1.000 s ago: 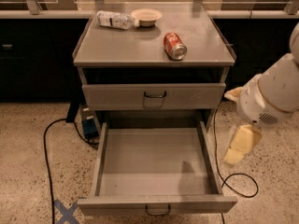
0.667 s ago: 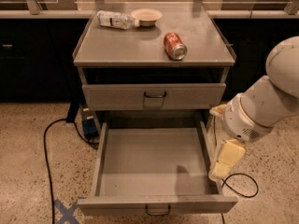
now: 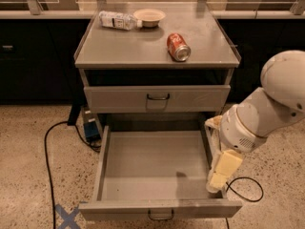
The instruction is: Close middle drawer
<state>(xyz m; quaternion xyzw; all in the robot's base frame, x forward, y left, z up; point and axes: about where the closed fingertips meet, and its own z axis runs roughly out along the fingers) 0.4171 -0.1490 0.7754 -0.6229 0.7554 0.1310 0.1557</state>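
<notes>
Hanging from my white arm (image 3: 267, 109), my gripper (image 3: 214, 181) points down at the right side of the middle drawer (image 3: 159, 208), just over its right wall and near the front corner. Whether it touches the wall I cannot say, but it is spread wide open.

The middle drawer is pulled far out from the cabinet, toward the camera. Its grey bottom is in full view, and its low front panel with the small dark loop handle (image 3: 160, 217) is at the lower edge of the view. Above it, the top drawer (image 3: 190, 99) sits flush in the cabinet – its handle (image 3: 157, 97) is in the centre.

On the bench (image 3: 124, 49) a red soda can (image 3: 178, 47) lies on its side, toward the right. At the back a plastic bottle (image 3: 117, 20) lies also on its side, just beside a pale bowl (image 3: 149, 17).

On the speckled floor (image 3: 24, 166) a black cable (image 3: 46, 151) runs at the left of the cabinet, near a blue tape cross (image 3: 64, 216). Another cable makes a loop (image 3: 248, 190) on the right, below my gripper.
</notes>
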